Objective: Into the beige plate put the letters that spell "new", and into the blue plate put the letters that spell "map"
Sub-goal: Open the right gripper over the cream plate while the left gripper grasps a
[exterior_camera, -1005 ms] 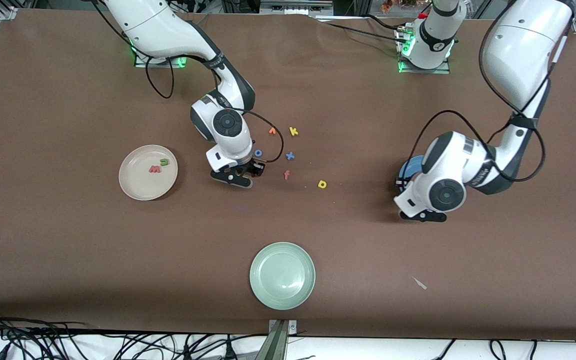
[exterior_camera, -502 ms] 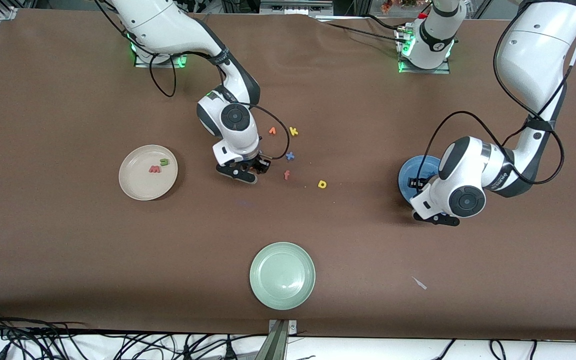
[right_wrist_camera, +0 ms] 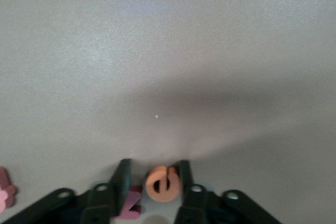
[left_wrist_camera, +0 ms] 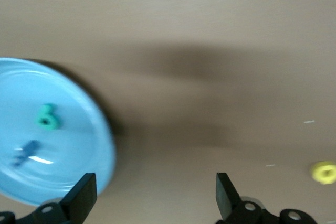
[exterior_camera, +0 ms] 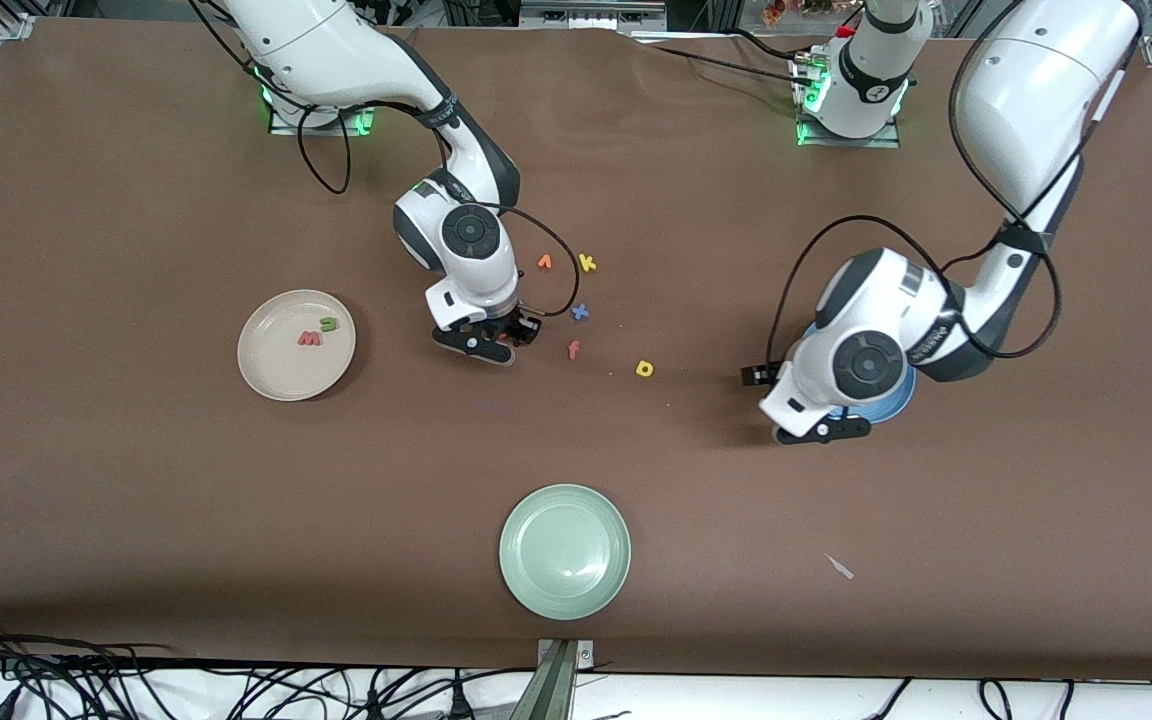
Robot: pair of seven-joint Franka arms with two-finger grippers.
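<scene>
Right gripper (right_wrist_camera: 153, 179): sitting low on the table, fingers pinching the orange e (right_wrist_camera: 163, 183), dark red z (right_wrist_camera: 129, 204) just beside.
Left gripper (left_wrist_camera: 152, 198): hanging wide, holding nothing, over the blue plate (left_wrist_camera: 100, 129) rim.
Blue plate contents: teal a (left_wrist_camera: 48, 117) and blue m (left_wrist_camera: 25, 152) lying inside.
Beige plate (exterior_camera: 266, 375): holding green n (exterior_camera: 329, 323) and salmon-red w (exterior_camera: 309, 339).
Yellow p (exterior_camera: 644, 368): lying at three o'clock from the right gripper.

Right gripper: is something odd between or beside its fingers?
Yes. The right gripper closes around the orange e, but the dark red z lies right beside one finger, so it may get nudged or caught.
</scene>
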